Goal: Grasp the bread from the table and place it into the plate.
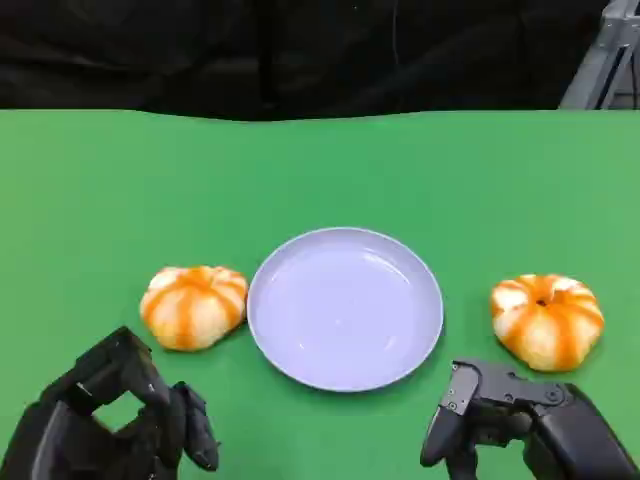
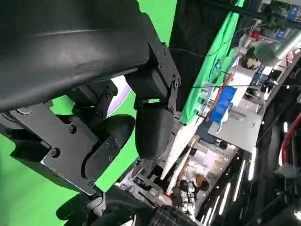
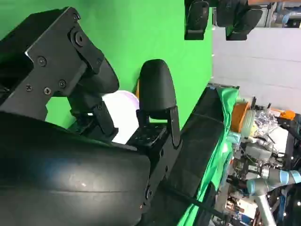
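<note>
On the green table (image 1: pixel 320 170) lies a round pale lilac plate (image 1: pixel 345 307), near the middle of the head view. There are 2 round bread buns with orange and cream stripes. The left bread bun (image 1: pixel 194 305) rests on the table just beside the left rim of the plate; it seems almost to touch the rim. The right bread bun (image 1: pixel 547 319) rests on the table at the right side of the plate, apart from it, with a strip of green cloth between them. The plate has nothing in it.

The left hand (image 1: pixel 120 420) is at the lower left of the head view, near the left bread bun but not touching it. Its black fingers (image 2: pixel 153 127) are closed and hold nothing. In the left wrist view a small part of the plate (image 2: pixel 120 94) shows behind the fingers.

The right hand (image 1: pixel 510 415) is at the lower right of the head view, just below the right bread bun, and does not touch it. Its fingers (image 3: pixel 157 89) are also nearly closed, with nothing between them. In the right wrist view the plate (image 3: pixel 120 113) is seen between the fingers, and a thin orange edge of a bun (image 3: pixel 137 88) shows beside one finger.

Behind the table hangs a black curtain (image 1: pixel 280 50).
</note>
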Tool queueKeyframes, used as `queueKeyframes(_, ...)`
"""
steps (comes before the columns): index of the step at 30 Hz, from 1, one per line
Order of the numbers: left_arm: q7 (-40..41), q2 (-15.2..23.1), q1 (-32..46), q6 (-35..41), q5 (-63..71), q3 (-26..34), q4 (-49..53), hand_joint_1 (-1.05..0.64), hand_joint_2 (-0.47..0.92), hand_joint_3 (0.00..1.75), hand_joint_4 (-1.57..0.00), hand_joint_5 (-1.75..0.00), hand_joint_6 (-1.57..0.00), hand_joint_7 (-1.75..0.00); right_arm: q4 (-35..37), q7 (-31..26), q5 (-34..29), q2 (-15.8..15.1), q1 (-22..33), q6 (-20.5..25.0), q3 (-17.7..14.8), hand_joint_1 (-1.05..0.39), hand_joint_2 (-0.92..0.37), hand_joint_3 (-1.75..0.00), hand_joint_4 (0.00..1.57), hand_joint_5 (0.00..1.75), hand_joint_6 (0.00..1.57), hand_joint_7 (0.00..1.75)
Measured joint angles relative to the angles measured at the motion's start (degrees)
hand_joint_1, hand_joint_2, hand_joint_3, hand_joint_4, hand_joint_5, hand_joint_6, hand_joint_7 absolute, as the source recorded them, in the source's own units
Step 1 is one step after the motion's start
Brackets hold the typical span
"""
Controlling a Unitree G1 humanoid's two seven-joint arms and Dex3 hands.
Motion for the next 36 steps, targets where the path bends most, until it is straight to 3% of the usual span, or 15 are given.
queueKeyframes(16,0.01,-0.04,-0.02,0.0,0.12,-0.02,-0.01,-0.04,0.4,1.46,-0.95,-1.75,-0.87,-1.61,0.0,0.01,0.01,0.0,-0.02,0.01,-0.03,0.09,-0.26,-1.53,0.9,1.67,0.76,1.44)
queueKeyframes(22,0.04,0.11,-0.02,-0.01,1.56,0.0,-0.36,-0.08,0.43,1.37,-0.84,-1.72,-0.74,-1.59,-0.15,-0.01,-0.13,0.0,0.0,0.01,0.16,0.08,-0.25,-1.54,0.9,1.67,0.77,1.44)
queueKeyframes(23,0.04,0.12,-0.02,-0.01,1.9,0.01,-0.49,-0.12,0.44,1.27,-0.79,-1.52,-0.73,-1.34,-0.22,-0.02,-0.21,0.0,0.0,0.01,0.25,0.08,-0.25,-1.55,0.9,1.67,0.77,1.44)
queueKeyframes(24,0.32,0.08,-0.01,-0.01,2.21,0.02,-0.69,-0.13,0.45,1.23,-0.77,-1.44,-0.74,-1.24,-0.29,-0.03,-0.3,0.0,0.0,0.02,0.33,0.08,-0.25,-1.54,0.9,1.67,0.76,1.44)
queueKeyframes(29,2.58,-0.41,-0.01,0.0,2.26,0.58,-1.35,-0.15,0.46,1.18,-0.77,-1.35,-0.75,-1.12,-0.99,-0.05,-0.38,0.02,0.17,0.19,0.68,0.08,-0.25,-1.54,0.9,1.67,0.76,1.44)
queueKeyframes(32,3.37,-0.42,-0.08,0.16,2.25,0.63,-1.57,-0.17,0.53,1.0,-0.78,-1.18,-0.74,-0.91,-1.18,-0.13,-0.39,0.06,0.18,0.29,0.84,0.08,-0.26,-1.54,0.9,1.66,0.76,1.44)
queueKeyframes(33,3.59,-0.42,-0.19,0.29,2.24,0.71,-1.77,-0.23,0.56,0.91,-0.71,-1.11,-0.67,-0.83,-1.19,-0.17,-0.4,0.1,0.18,0.31,0.91,0.08,-0.26,-1.54,0.9,1.66,0.76,1.44)
queueKeyframes(34,3.6,-0.42,-0.31,0.34,2.24,0.76,-1.95,-0.34,0.71,0.57,-0.58,-0.94,-0.57,-0.59,-1.2,-0.22,-0.4,0.14,0.18,0.34,0.99,0.08,-0.26,-1.54,0.9,1.67,0.77,1.45)
queueKeyframes(36,4.76,1.28,-2.02,0.81,7.65,0.0,-2.46,-0.45,0.88,0.2,-0.47,-0.76,-0.51,-0.31,-1.29,-0.46,-0.41,0.34,0.14,0.72,1.18,0.08,-0.26,-1.53,0.89,1.67,0.77,1.45)
